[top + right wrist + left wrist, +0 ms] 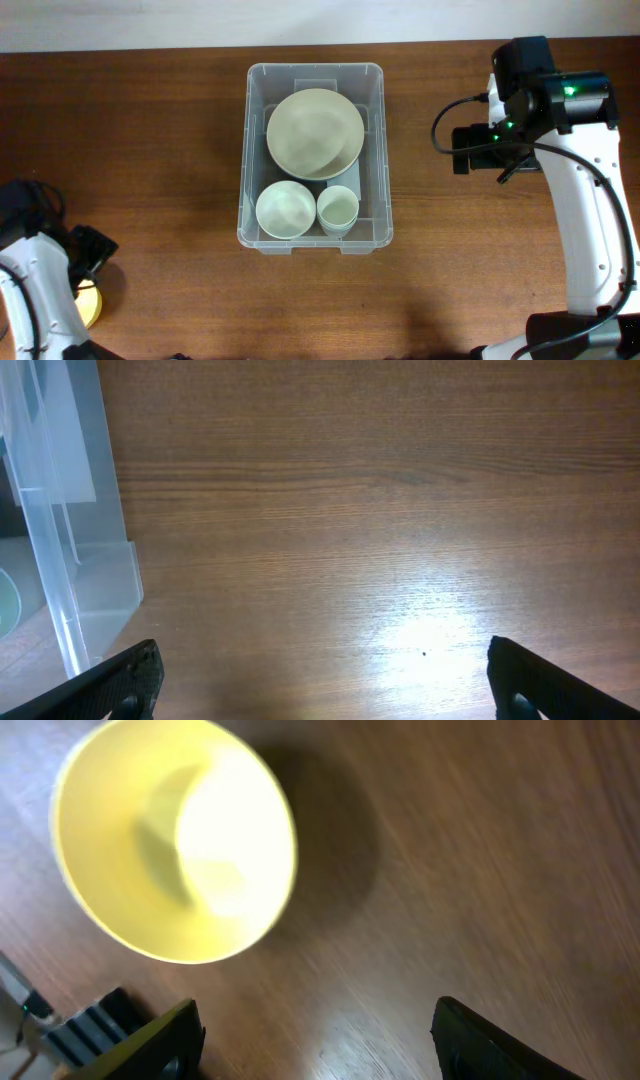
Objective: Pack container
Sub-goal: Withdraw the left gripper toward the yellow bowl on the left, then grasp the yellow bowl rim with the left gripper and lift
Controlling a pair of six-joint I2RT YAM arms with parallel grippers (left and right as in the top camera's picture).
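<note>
Found the container (245, 150) mid-table, a little toward the far edge, long side running far to near. Counted three pale items in it: a large dish (315, 133) at the far end, a small bowl (284, 209) near-left, a cup (338, 210) near-right, the last two side by side.

Judged the bin thin clear plastic: light for its bulk, walls probably a bit flexy, surface slick, weighted by the crockery and likely to rattle if jolted. Would grip the rolled rim, ideally two-handed on opposite sides, not a flat wall.

Saw the left gripper (318, 1038) spread wide, pinching nothing, above the bare table (480, 870), with a yellow bowl (175, 840) just beyond the fingers. Judged that bowl rigid, light and smooth, so a rim pinch would suit. Saw the right gripper (328, 682) spread wide too, empty, right of the bin and apart from it.

Got layout and contents only from overhead, which caught the yellow bowl as a sliver at near-left, mostly hidden under the left arm. Got that bowl's whole open mouth from the left wrist, though blurred. Picked up the bin's right wall and moulded ledge close-up from the right wrist, contents barely showing. Could not read finger spread from overhead.
</note>
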